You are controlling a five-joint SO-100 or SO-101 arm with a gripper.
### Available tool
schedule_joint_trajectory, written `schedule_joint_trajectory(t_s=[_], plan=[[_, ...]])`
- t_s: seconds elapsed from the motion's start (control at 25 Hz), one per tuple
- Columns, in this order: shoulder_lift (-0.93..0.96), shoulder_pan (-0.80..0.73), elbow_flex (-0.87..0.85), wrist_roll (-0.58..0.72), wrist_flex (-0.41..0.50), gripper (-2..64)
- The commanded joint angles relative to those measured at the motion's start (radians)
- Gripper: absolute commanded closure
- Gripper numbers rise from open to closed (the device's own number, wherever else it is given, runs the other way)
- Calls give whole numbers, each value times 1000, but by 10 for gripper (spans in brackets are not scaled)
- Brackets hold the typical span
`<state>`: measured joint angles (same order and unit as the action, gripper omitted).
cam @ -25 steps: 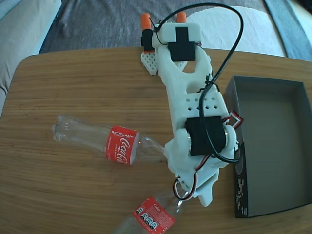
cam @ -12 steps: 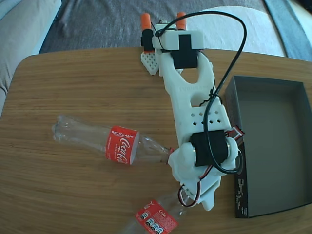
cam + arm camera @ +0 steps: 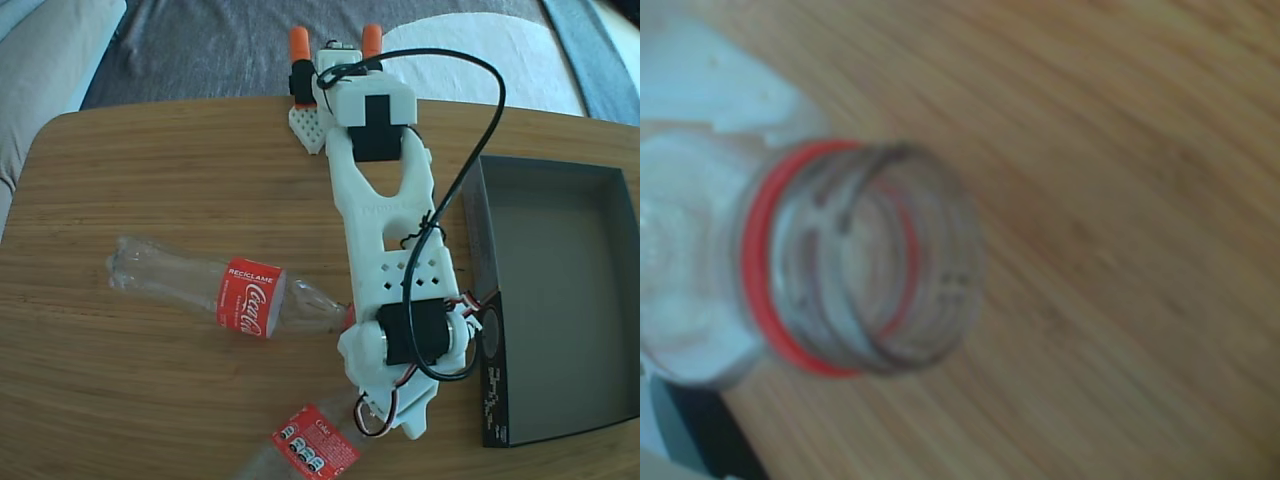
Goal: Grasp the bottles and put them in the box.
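Note:
Two clear bottles with red labels lie on the wooden table. One bottle lies across the left middle, its neck pointing at the arm. The other bottle lies at the bottom edge, partly cut off. Its neck runs up under the white arm's wrist, which hides my gripper in the fixed view. In the wrist view that bottle's open mouth and red neck ring fill the frame. White fingers stand on either side of its shoulder, open around the neck. The dark grey box stands at the right, with nothing in it.
The arm's base with two orange clamps sits at the table's far edge, beside a small white perforated block. A black cable loops off the arm toward the box. Grey fabric lies beyond the table.
The arm has stretched further toward the near edge, sliding its wrist down over the lower bottle's neck. That bottle shifted slightly. The left bottle and the box have stayed put.

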<state>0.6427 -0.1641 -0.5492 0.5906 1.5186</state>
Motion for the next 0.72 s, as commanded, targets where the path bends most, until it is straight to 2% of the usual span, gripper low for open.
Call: schedule_joint_trajectory(t_s=[0.0, 0.52, 0.6, 0.68], plan=[[15, 3, 57, 2, 12, 146], [-58, 0, 55, 2, 12, 153], [-58, -2, 55, -2, 12, 206], [-54, -2, 55, -6, 12, 291]])
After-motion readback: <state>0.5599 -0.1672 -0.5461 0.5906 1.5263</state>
